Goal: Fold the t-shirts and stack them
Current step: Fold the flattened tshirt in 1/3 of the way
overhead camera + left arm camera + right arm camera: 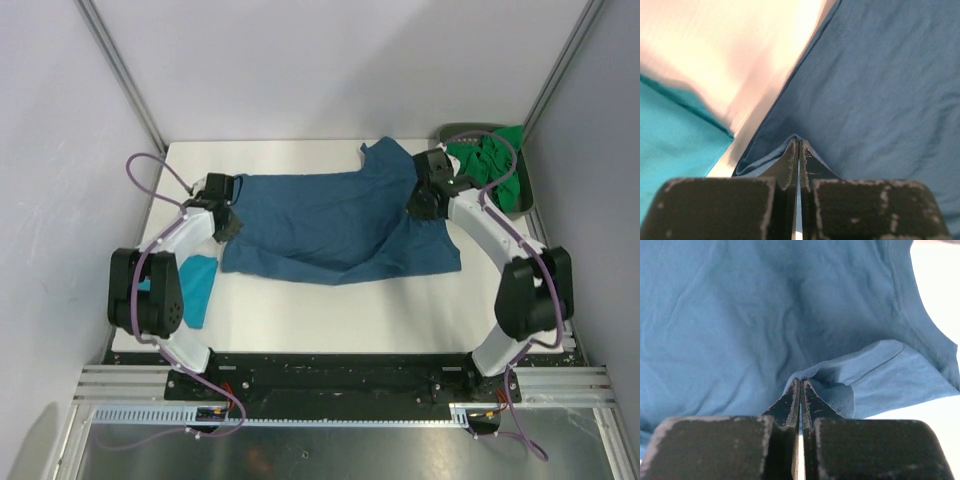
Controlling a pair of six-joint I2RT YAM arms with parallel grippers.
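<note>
A dark steel-blue t-shirt [330, 225] lies spread across the middle of the white table. My left gripper [228, 222] is shut on its left edge; the pinched cloth [790, 150] drapes over the fingertips in the left wrist view. My right gripper [424, 203] is shut on the shirt's right part, near a sleeve [890, 375]. A folded turquoise t-shirt [198, 287] lies at the table's front left, partly under my left arm, and shows in the left wrist view [675, 145]. Bright green t-shirts [490, 165] are bunched at the back right.
The green shirts sit in a dark grey tray [527, 195] at the back right corner. Grey walls and metal posts stand on the left, right and back. The white table [330, 315] ends at a black rail in front.
</note>
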